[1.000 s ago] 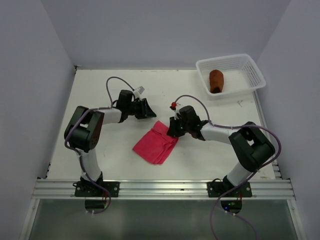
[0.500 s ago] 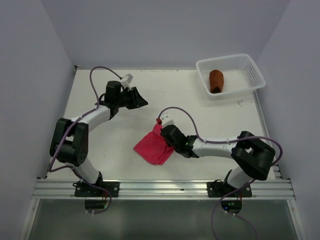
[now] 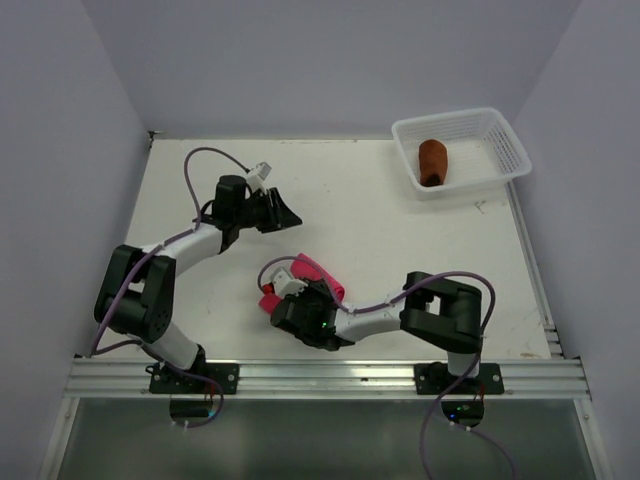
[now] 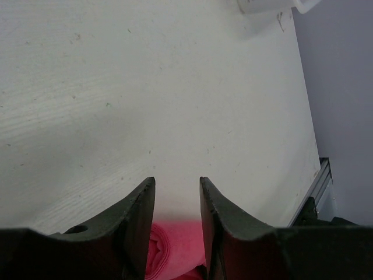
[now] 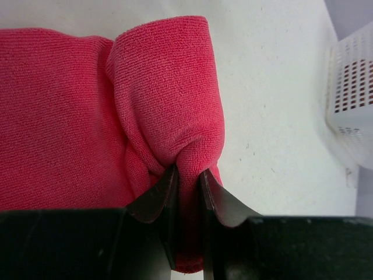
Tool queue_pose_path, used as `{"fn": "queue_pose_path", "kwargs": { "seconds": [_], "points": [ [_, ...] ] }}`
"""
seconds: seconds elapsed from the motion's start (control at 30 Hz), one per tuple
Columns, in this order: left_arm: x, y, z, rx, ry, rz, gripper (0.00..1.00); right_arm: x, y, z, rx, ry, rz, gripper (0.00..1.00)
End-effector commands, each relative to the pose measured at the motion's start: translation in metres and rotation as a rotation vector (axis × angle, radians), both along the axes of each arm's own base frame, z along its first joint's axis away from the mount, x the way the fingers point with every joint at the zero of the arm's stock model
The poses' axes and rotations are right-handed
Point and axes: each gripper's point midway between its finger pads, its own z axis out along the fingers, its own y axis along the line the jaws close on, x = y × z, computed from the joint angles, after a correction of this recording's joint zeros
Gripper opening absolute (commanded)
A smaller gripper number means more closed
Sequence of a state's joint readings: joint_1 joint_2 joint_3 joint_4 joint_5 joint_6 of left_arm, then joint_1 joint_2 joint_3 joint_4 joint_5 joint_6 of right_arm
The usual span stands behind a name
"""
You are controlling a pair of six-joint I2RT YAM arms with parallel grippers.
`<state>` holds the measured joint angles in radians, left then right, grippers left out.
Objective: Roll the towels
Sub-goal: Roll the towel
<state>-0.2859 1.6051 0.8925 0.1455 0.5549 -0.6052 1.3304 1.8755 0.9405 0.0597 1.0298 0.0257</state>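
- The brown towel (image 3: 432,162) sits rolled inside the basket (image 3: 450,116); the pink towel (image 5: 70,116) lies on the table (image 3: 400,230), well apart from the basket, part rolled
- The right hand (image 5: 187,175) pinches its rolled fold
- The left hand (image 4: 175,189), spread and empty, hovers well apart from the basket
- Next, probably: turn the roll over the flat cloth, kept tight

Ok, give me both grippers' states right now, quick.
Left gripper: open, holding nothing.
Right gripper: closed, pinching a fold of the pink towel.
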Motion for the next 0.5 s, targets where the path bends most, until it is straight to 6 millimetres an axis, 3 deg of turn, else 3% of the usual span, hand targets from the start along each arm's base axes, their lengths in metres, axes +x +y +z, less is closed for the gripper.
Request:
{"fn": "queue_pose_path", "kwargs": {
  "seconds": [0.0, 0.2, 0.47],
  "points": [
    [-0.006, -0.014, 0.034, -0.068, -0.103, -0.048, 0.40, -0.010, 0.010, -0.002, -0.125, -0.052, 0.026, 0.00],
    [-0.029, -0.023, 0.031, -0.102, -0.090, -0.102, 0.40, -0.022, 0.019, -0.026, -0.250, -0.043, 0.058, 0.00],
    [-0.084, -0.041, 0.004, -0.120, -0.021, -0.175, 0.40, -0.025, 0.022, -0.035, -0.303, -0.024, 0.070, 0.00]
  ]
}}
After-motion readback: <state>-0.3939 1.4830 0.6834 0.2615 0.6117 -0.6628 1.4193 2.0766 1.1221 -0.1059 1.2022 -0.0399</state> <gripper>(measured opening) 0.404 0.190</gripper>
